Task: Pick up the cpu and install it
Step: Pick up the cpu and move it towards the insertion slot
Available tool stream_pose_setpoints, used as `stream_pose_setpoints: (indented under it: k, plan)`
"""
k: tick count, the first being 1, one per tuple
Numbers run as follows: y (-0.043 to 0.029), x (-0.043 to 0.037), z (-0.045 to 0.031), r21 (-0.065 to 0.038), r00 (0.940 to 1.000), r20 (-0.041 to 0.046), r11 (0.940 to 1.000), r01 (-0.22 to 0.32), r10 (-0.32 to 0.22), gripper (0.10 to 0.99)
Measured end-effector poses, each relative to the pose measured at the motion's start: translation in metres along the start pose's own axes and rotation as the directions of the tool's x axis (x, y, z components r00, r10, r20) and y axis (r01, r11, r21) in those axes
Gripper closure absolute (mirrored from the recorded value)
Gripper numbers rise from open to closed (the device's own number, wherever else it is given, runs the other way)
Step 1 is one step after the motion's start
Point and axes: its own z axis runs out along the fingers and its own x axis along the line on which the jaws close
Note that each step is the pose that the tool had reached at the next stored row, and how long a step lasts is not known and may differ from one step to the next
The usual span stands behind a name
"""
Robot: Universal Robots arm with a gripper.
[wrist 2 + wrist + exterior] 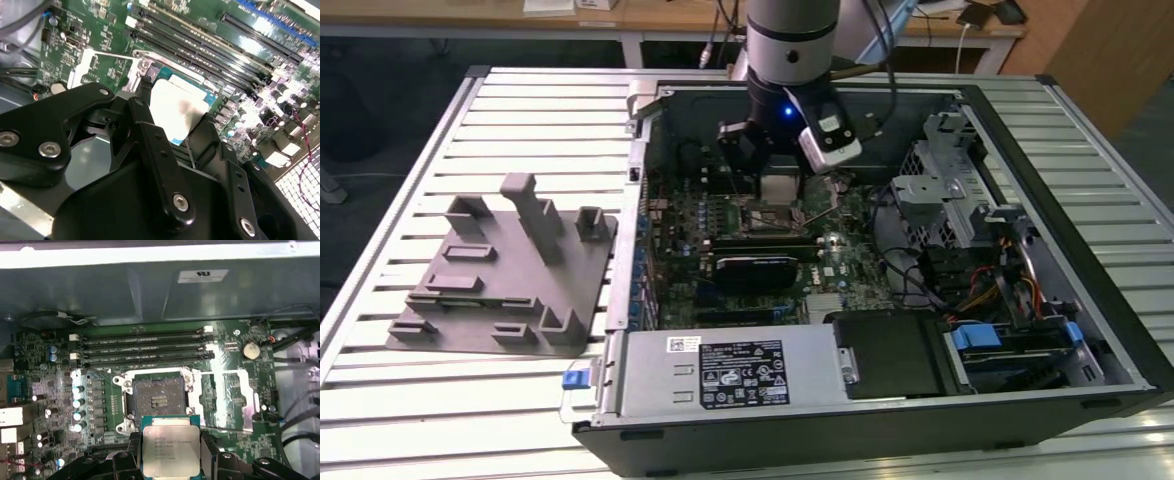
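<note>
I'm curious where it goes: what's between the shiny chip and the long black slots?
The empty socket lies between the cpu and the slots, in the first wrist view.

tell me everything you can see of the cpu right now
The cpu is a flat square chip with a dull silver metal lid, faint print on it, and a thin greenish border. The gripper clamps it by two opposite edges between black fingers, lid facing up. It hangs roughly level above the motherboard, close to the open, empty socket and not seated in it. Its underside is hidden.
</note>
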Motion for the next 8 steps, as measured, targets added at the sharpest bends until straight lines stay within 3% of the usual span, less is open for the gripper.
stream_pose_setpoints:
  k: [8]
  plan:
    - [0.0094, 0.0037, 0.0102, -0.001, 0.9999, 0.0008, 0.9999, 0.015, -0.015, 0.541]
